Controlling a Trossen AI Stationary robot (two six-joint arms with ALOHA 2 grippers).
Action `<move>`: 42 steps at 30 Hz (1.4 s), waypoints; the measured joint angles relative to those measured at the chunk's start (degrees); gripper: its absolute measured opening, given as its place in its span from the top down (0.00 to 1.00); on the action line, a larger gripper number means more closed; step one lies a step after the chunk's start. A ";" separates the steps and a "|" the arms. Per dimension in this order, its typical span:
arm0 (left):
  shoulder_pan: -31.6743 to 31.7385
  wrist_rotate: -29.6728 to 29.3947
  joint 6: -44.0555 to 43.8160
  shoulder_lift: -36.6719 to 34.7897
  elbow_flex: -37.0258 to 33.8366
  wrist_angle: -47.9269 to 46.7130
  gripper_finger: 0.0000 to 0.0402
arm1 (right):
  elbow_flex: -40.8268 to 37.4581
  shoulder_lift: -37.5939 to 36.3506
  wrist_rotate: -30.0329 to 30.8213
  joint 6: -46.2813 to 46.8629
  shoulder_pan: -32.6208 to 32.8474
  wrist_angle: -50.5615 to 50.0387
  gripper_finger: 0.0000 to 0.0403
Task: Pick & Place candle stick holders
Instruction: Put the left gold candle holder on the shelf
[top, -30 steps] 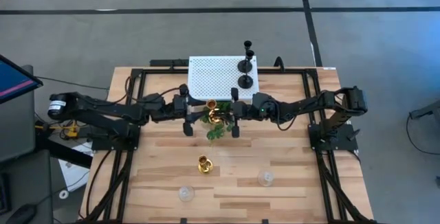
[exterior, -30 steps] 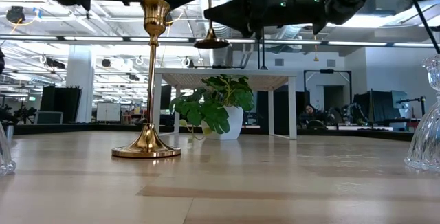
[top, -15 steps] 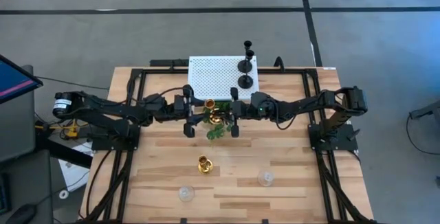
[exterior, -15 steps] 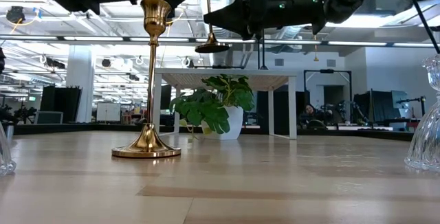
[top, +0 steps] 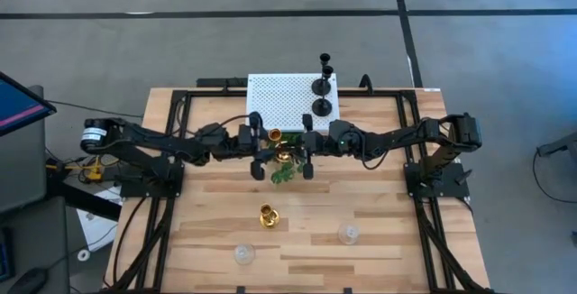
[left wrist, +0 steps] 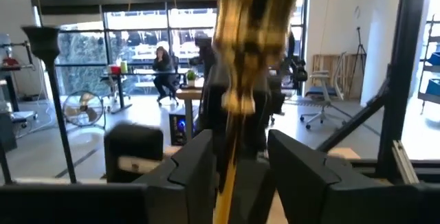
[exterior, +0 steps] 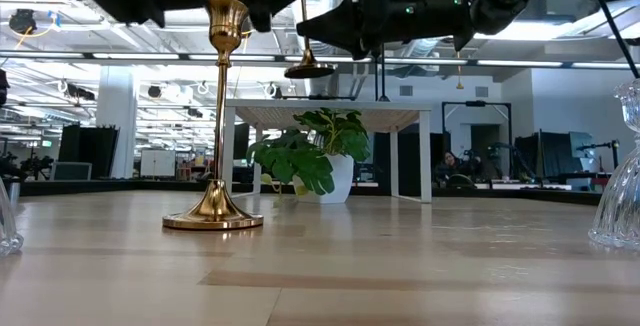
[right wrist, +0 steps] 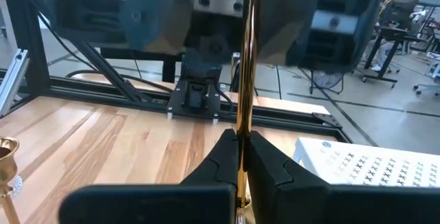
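Looking down over the table, you have both arms meeting above the plant (top: 283,173), which serves as your landmark.

Right gripper (right wrist: 240,157): fingers pressed tight on the thin stem of a tall gold holder (top: 281,153), lifted clear of the wood just above the plant; in the low view its round base (exterior: 309,68) hangs in the air under the dark arm.

Left gripper (left wrist: 237,169): directly opposite the right one, on the other side of the same gold holder. Your wrist view shows its fingers standing apart with the stem running between them; whether they touch the stem you cannot tell.

Second gold holder (top: 268,215): upright on the wood, near the plant on the table's front side; in the low view it is the tall one (exterior: 216,116) in the foreground.

Black holders: two, both upright on the white perforated stand (top: 279,103) behind the plant, one (top: 325,68) at the stand's far corner, the other (top: 321,103) nearer the plant.

Glass holders: two on the wood well in front of the plant, one (top: 242,254) toward the left arm's side, one (top: 347,233) toward the right arm's side.

Table (top: 388,204): light wooden planks, black frame rails along the sides.
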 joint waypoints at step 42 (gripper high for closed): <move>0.00 -1.34 2.70 -0.99 1.66 -2.49 0.97 | -0.02 -0.33 -0.01 0.02 0.02 0.04 0.91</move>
